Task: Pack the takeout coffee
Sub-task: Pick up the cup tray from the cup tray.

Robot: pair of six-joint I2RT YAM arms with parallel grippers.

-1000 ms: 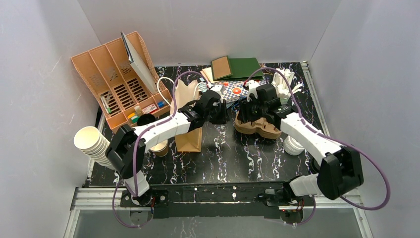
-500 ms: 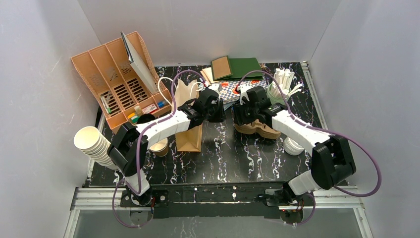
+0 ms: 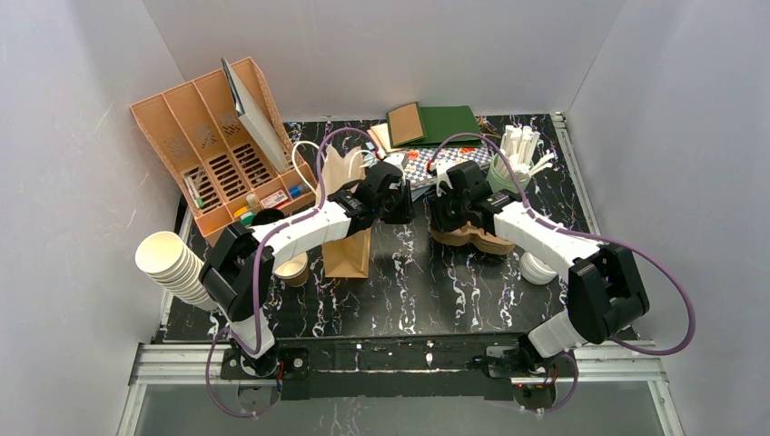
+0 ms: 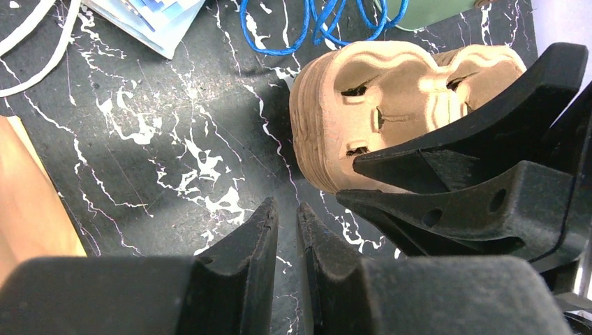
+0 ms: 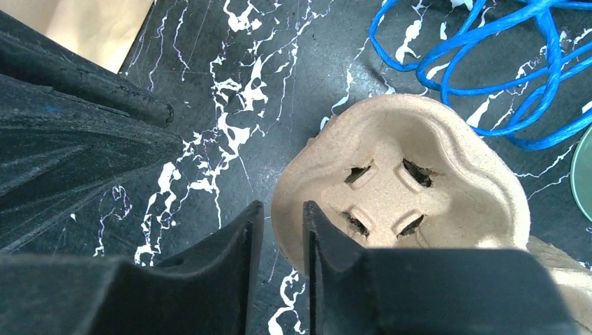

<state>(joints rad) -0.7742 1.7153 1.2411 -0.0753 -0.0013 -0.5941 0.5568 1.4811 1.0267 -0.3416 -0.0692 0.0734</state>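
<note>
Left gripper (image 4: 286, 209): fingers almost pressed together, nothing between them, over bare counter (image 4: 174, 139) just beside the pulp carrier stack (image 4: 391, 98). Right gripper (image 5: 280, 209): fingers likewise nearly together, right at the stack's rim; couldn't tell if the rim was pinched. Tan paper cup (image 3: 292, 270) stood on the counter beside the brown paper bag (image 3: 348, 256), close to the left arm. White lids (image 3: 538, 265) sat stacked by the right arm, well apart from the cup.
</note>
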